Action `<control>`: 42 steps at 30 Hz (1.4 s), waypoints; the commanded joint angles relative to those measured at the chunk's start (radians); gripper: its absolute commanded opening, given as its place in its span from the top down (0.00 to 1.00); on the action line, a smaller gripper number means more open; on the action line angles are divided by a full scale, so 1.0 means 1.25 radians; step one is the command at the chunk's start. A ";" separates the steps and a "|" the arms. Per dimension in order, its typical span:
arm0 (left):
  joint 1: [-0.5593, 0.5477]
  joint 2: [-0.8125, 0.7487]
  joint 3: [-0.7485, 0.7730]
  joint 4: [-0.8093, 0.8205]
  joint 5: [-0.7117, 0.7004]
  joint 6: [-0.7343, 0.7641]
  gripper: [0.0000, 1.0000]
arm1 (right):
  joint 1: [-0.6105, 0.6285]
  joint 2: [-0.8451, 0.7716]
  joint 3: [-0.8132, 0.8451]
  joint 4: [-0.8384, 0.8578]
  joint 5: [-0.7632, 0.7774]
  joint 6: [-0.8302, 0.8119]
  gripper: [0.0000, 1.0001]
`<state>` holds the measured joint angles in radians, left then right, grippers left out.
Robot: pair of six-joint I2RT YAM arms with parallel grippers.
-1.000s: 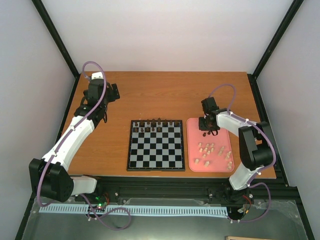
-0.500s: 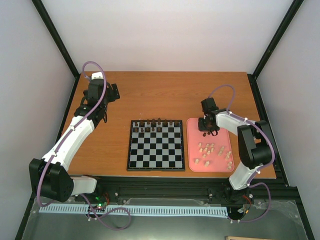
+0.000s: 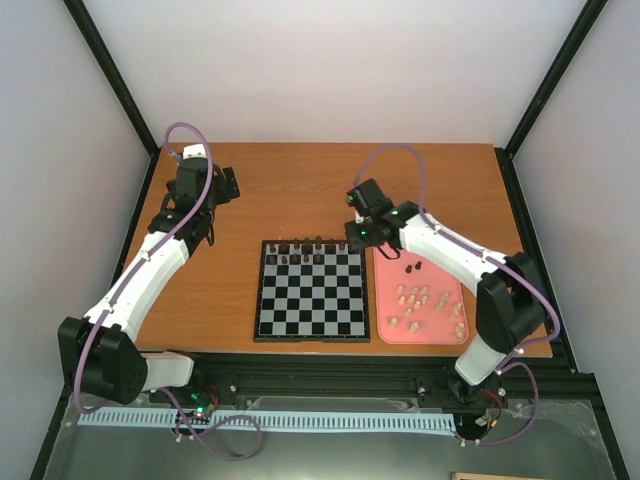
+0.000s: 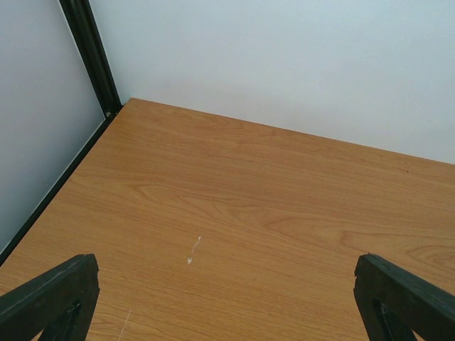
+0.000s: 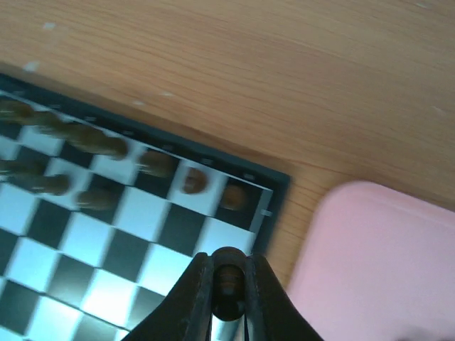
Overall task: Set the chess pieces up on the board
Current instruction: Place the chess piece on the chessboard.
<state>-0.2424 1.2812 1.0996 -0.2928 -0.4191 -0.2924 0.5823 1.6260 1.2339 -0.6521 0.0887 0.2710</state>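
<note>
The checkered board [image 3: 311,295] lies flat mid-table with several dark pieces [image 3: 300,246] along its far rows. My right gripper [image 3: 359,234] hangs over the board's far right corner, shut on a dark chess piece [image 5: 229,288] held between its fingers; the right wrist view shows the board [image 5: 106,234] and its dark pieces [image 5: 192,180] below. Pale pieces [image 3: 425,303] and two dark pieces [image 3: 413,268] lie on the pink tray [image 3: 385,250]. My left gripper [image 3: 228,185] is far away at the table's back left, open and empty; its fingertips [image 4: 57,295] frame bare wood.
The pink tray sits directly right of the board and also shows in the right wrist view [image 5: 384,256]. Black frame posts [image 3: 115,75] stand at the back corners. A black rail [image 3: 330,375] runs along the near table edge.
My right gripper has lifted off the pink tray and swung left to the board's far right corner, carrying a dark piece. The left arm has not moved.
</note>
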 commanded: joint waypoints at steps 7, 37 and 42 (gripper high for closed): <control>-0.002 -0.003 0.028 0.006 -0.007 0.006 0.00 | 0.131 0.169 0.131 -0.071 -0.062 -0.010 0.97; -0.002 -0.008 0.025 0.008 -0.012 0.007 0.00 | 0.110 0.309 0.206 -0.039 -0.086 -0.038 0.96; -0.002 -0.006 0.025 0.007 -0.013 0.007 0.00 | 0.104 0.320 0.203 -0.035 -0.092 -0.039 0.96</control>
<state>-0.2424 1.2808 1.0996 -0.2928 -0.4225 -0.2924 0.7208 2.0037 1.4746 -0.7067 -0.0166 0.2291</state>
